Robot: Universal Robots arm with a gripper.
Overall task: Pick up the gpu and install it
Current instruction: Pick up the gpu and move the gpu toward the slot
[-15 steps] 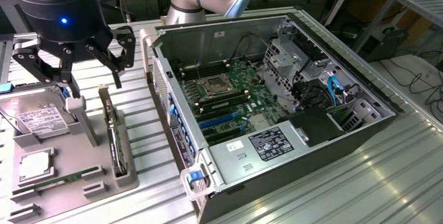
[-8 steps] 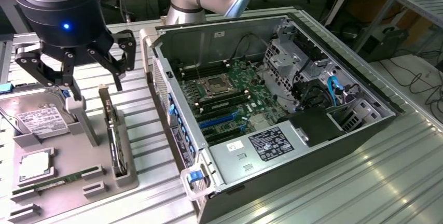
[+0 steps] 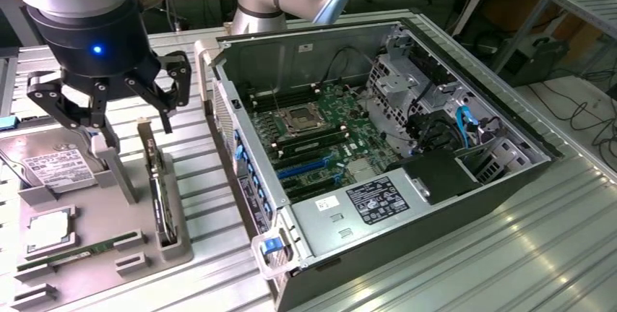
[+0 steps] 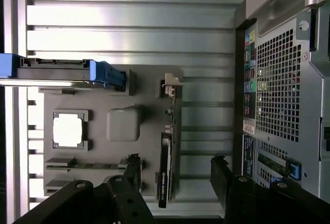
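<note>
The gpu (image 3: 157,185) is a slim dark card that stands on edge in a slot of the grey holder tray (image 3: 92,272), at the exterior view's left. My gripper (image 3: 135,126) hangs open just above it, its black fingers (image 3: 166,113) spread to either side of the card's top edge without touching it. In the wrist view the gpu (image 4: 165,157) appears edge-on, with its silvery bracket (image 4: 170,81) at the far end. There my gripper (image 4: 175,176) straddles the card, with nothing between the fingertips (image 4: 133,171).
The tray also carries a hard drive (image 3: 53,164), a CPU (image 3: 48,227) and a green memory stick (image 3: 82,250). The open computer case (image 3: 540,149) lies at the exterior view's right, its motherboard (image 3: 318,139) exposed. The case's perforated back panel (image 4: 281,84) sits close beside the tray.
</note>
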